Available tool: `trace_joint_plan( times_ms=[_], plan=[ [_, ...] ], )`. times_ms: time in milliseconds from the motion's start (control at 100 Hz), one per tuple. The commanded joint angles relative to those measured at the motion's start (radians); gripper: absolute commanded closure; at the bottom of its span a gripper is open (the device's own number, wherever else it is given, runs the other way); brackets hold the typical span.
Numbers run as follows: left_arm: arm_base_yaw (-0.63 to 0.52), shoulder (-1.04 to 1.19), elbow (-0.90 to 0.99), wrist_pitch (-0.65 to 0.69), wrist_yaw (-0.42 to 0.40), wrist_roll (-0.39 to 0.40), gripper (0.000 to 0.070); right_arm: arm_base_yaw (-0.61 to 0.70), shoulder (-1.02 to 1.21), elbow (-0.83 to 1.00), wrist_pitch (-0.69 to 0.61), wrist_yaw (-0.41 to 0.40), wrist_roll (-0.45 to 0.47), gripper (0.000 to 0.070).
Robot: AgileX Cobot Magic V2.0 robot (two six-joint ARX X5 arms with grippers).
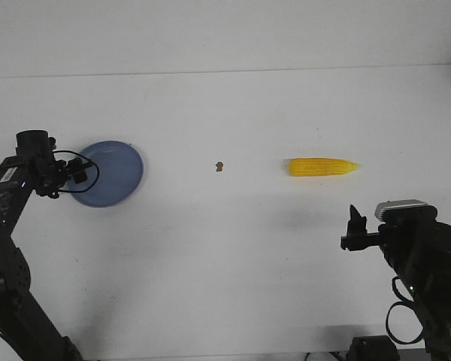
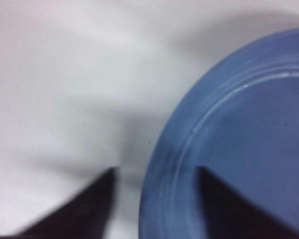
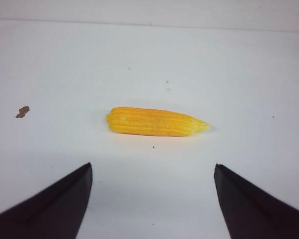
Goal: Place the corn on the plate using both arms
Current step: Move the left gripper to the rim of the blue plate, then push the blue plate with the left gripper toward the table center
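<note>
The yellow corn (image 1: 323, 167) lies flat on the white table right of centre, its pointed end to the right. It also shows in the right wrist view (image 3: 157, 122). My right gripper (image 1: 355, 226) is open and empty, high over the table, short of the corn on the near side (image 3: 152, 167). The blue plate (image 1: 116, 177) sits at the left. My left gripper (image 1: 79, 173) is at the plate's left edge. In the left wrist view this gripper (image 2: 157, 172) is open, one finger over the plate (image 2: 249, 124) and one over the table, the rim between them.
A tiny brown speck (image 1: 220, 166) lies on the table between the plate and the corn; it also shows in the right wrist view (image 3: 22, 112). The table's far edge (image 1: 225, 71) runs along the back.
</note>
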Motion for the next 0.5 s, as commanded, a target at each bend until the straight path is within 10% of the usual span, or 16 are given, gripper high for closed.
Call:
trace_joint_plan(
  times_ms=[0,490],
  plan=[
    [0.003,0.023,0.022,-0.007,0.001,-0.003,0.067,0.001,0.004,0.017,0.011,-0.001,0.013,0.0185],
    [0.039,-0.017,0.022,-0.038,0.272,-0.026,0.0694,0.001,0.004,0.017,0.011,-0.001,0.014,0.0185]
  ],
)
